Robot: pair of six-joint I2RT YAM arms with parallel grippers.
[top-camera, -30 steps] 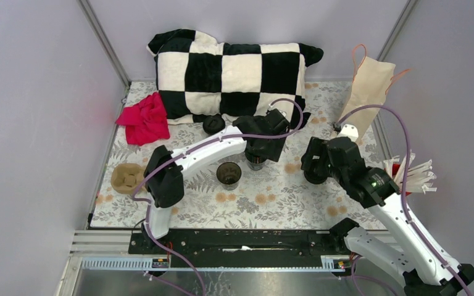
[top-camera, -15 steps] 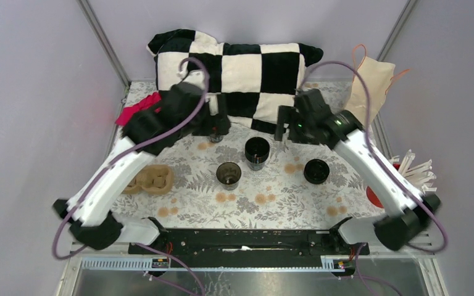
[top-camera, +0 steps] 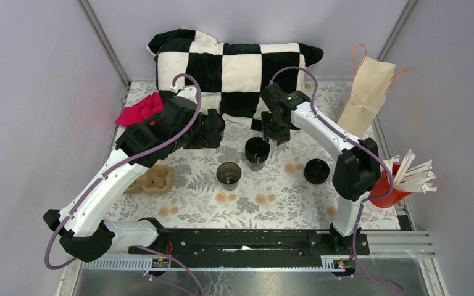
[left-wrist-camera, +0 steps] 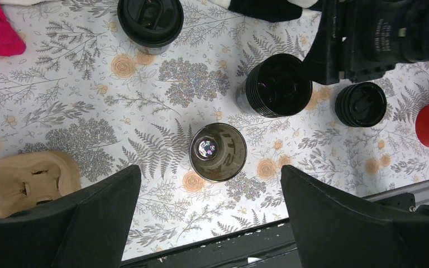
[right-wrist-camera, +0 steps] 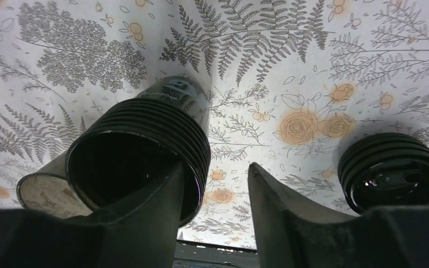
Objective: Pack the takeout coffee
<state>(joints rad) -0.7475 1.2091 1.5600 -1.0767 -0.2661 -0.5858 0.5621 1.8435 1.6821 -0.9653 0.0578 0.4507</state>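
Note:
A stack of black lids lies right of centre, also in the left wrist view (left-wrist-camera: 360,104) and the right wrist view (right-wrist-camera: 394,173). A lidded cup (left-wrist-camera: 149,19) stands toward the pillow. My right gripper (top-camera: 276,132) hovers over a black ribbed-rimmed open cup (top-camera: 257,151). In its wrist view, the right gripper (right-wrist-camera: 215,167) straddles the rim (right-wrist-camera: 139,151), one finger inside and the other outside with a gap. My left gripper (top-camera: 213,131) is high and wide open (left-wrist-camera: 209,170), holding nothing, above an open lidless cup (left-wrist-camera: 218,152).
The brown pulp carrier (top-camera: 151,179) lies at the left. A red cup of white straws (top-camera: 389,188) stands at the right edge. A checkered pillow (top-camera: 234,71), a red cloth (top-camera: 139,111) and a paper bag (top-camera: 365,92) line the back.
The left gripper left the middle cup, swung back and left, and opened wide. The right arm moved from the stack of black lids to over the ribbed cup, its jaws narrowing.

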